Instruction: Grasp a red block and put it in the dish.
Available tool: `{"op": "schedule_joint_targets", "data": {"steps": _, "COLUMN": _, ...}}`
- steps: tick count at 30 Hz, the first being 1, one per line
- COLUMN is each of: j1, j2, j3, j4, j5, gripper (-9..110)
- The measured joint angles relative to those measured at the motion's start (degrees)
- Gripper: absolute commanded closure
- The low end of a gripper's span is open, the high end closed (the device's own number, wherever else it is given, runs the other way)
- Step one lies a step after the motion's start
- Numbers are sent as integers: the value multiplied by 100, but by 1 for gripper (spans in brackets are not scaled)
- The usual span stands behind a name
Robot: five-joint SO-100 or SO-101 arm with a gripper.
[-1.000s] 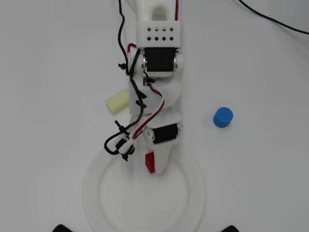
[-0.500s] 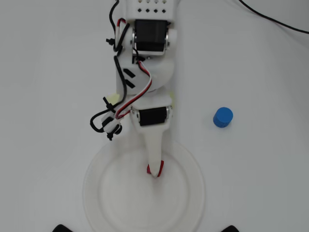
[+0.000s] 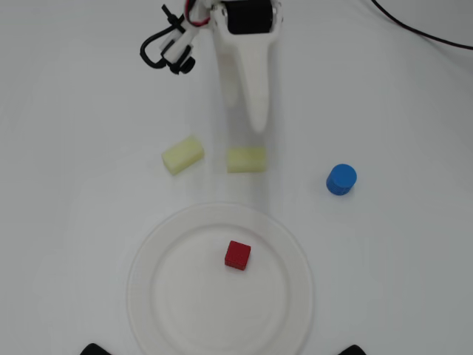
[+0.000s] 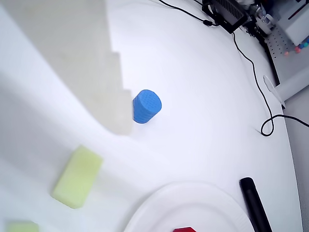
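Overhead view shows the red block already resting in the dish, the gripper raised nearby with jaws I cannot read, so only retreat seems left.

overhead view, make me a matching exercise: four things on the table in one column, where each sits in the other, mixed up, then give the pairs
Things:
1. red block
2. blue cylinder
3. dish
4. angled yellow block

Places in the overhead view:
A. right of the claw's white finger, alone on bare table
B. lying on the dish, near its middle
C. bottom centre of the table, below both yellow blocks
D. left of the other yellow block, which sits under the tip of the white finger

Pairs: 1-B, 2-A, 3-C, 4-D
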Motion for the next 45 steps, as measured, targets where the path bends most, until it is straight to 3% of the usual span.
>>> {"op": "schedule_joint_targets", "data": {"steps": 15, "j1": 70, "j2": 4140, "j3": 4210, "j4": 26, "j5": 237, "gripper": 64}}
{"op": "schedule_joint_targets", "data": {"steps": 31, "j1": 44, "j2": 5950, "j3": 6425, "j4": 809, "j5": 255, "gripper": 71}}
{"op": "schedule_joint_targets", "data": {"steps": 37, "j1": 44, "j2": 5950, "j3": 6478, "j4": 817, "j5": 378, "gripper": 100}}
{"op": "schedule_joint_targets", "data": {"steps": 45, "j1": 44, "j2": 5950, "j3": 6671, "j4": 809, "j5": 378, "gripper": 101}}
